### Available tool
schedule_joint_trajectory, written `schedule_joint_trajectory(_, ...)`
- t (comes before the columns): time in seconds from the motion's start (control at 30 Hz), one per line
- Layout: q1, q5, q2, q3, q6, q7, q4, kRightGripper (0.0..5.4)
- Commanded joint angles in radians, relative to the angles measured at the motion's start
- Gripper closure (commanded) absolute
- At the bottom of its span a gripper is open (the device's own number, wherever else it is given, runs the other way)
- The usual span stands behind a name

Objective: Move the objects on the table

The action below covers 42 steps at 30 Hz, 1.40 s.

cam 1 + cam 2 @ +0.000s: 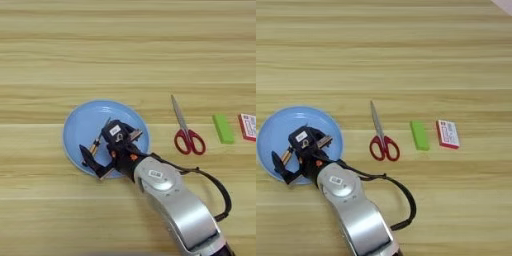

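The screwdriver [95, 145] is seen over the blue plate [82, 125], with its orange handle between the two black fingers of the gripper [100, 150]. The fingers look spread around it, but it cannot be told if it is pinched or let go. So one thing seems to be brought to the plate, though this is only judged. Well off to the right of the fingers, the scissors [382, 139] are left on the table [384, 50]. Past them, the green block [419, 134] and a small red and white card [448, 133] are not yet moved.
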Motion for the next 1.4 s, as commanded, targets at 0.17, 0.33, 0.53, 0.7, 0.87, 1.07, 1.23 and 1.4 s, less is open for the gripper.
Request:
schedule_joint_trajectory(0.17, -0.072, -0.012, 0.017, -0.005, -0.013, -0.011, 0.046, 0.08)
schedule_joint_trajectory(0.33, -0.084, -0.027, 0.006, -0.004, -0.017, -0.017, 0.093, 0.08)
schedule_joint_trajectory(0.53, -0.09, -0.035, -0.015, -0.045, 0.002, -0.013, 0.055, 0.08)
schedule_joint_trajectory(0.7, -0.095, -0.026, -0.017, -0.066, 0.007, -0.006, 0.062, 0.08)
schedule_joint_trajectory(0.87, -0.094, -0.025, -0.018, -0.071, 0.004, -0.002, 0.067, 0.08)
schedule_joint_trajectory(1.07, -0.089, -0.022, -0.016, -0.064, -0.003, 0.002, 0.075, 0.08)
schedule_joint_trajectory(1.23, -0.086, -0.018, -0.012, -0.061, -0.01, 0.005, 0.095, 0.08)
schedule_joint_trajectory(1.4, -0.081, 0.0, -0.001, -0.067, -0.017, 0.013, 0.132, 0.08)
